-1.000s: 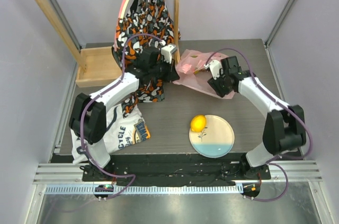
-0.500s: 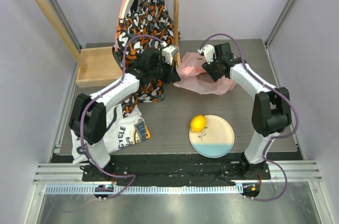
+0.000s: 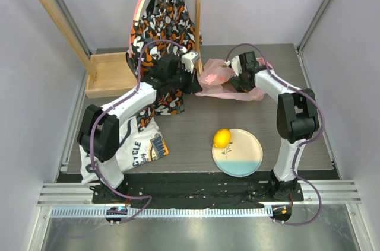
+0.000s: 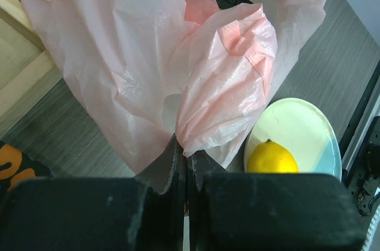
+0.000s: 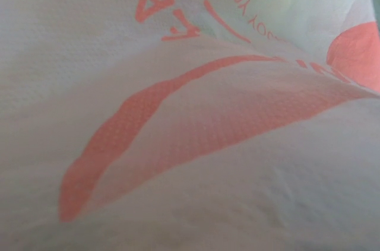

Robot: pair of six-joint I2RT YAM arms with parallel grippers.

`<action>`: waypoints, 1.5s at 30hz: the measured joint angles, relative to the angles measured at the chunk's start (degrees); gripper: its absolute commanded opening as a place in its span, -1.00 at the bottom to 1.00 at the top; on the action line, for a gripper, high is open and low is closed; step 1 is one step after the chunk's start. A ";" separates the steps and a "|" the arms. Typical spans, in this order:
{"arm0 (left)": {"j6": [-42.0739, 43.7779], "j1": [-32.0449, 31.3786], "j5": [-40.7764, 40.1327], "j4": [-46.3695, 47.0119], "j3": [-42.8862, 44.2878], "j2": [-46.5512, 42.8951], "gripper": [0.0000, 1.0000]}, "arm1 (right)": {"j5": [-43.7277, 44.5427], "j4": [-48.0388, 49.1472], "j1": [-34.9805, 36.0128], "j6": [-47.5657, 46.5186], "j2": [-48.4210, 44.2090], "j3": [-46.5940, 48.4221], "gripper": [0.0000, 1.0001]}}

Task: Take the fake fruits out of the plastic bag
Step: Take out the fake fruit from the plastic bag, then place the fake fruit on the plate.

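Pink plastic bag [image 3: 221, 83] sits at the far edge of the desk [image 3: 190, 129], right of centre, crumpled and bunched between the two claws.

Left arm [image 3: 127, 102]: stretched low on a diagonal from the near-left corner toward far centre, wrist at the bag's left side. Left claw [image 4: 183, 162] is clamped tight on a gathered fold of the film. In the left wrist view both fingers meet with pink plastic pinched between them, and the rest of the bag fans out beyond.

Right arm [image 3: 286, 94]: first link up from the near-right corner, elbow folded, forearm running to the far edge and bending left into the bag's right side. Right claw [image 3: 239, 79] is pushed into the bag. Right wrist view is nothing but pink film with red print up against the lens and no fingers visible, but the claw is spread wide and has nothing.

One lemon [image 3: 222, 138] is out, lying on the left part of the plate [image 3: 246, 159]. The plate sits at the near edge, right of centre, well apart from the bag. Bag contents: cannot make out through the film.
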 measured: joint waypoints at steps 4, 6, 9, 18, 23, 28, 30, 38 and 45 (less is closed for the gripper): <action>0.00 0.00 0.00 0.15 -0.07 0.00 -0.92 | 1.81 -1.55 0.02 -0.57 0.20 -0.72 0.93; 0.00 0.00 0.00 0.17 -0.07 0.00 -0.92 | 3.02 -2.40 0.07 -0.83 0.66 -0.76 0.92; 0.00 0.00 0.00 0.17 -0.07 0.00 -0.92 | 4.79 -4.02 0.04 -1.03 1.68 -0.74 0.43; 0.24 0.00 -0.11 0.17 -0.07 0.00 -0.92 | -4.37 -8.46 -0.33 -0.74 1.46 3.98 -0.02; 0.26 0.00 -0.26 0.13 0.33 0.02 -0.92 | -20.22 -5.81 -0.63 0.76 -8.85 3.17 -0.01; 0.28 0.00 -0.59 0.15 2.45 0.66 -0.91 | -30.42 -1.79 -0.57 3.41 -22.29 0.33 0.06; 0.31 0.00 -0.74 0.15 2.91 0.76 -0.91 | -33.53 -0.76 -0.55 4.66 -25.51 -0.35 0.09; 0.50 0.00 -1.46 0.15 4.02 1.66 -0.91 | -45.70 -2.84 -0.59 11.63 -29.18 -0.98 0.17; 1.09 0.00 -2.19 0.11 4.66 1.97 -0.90 | -50.77 -22.12 -0.57 -1.44 -33.05 -2.21 0.15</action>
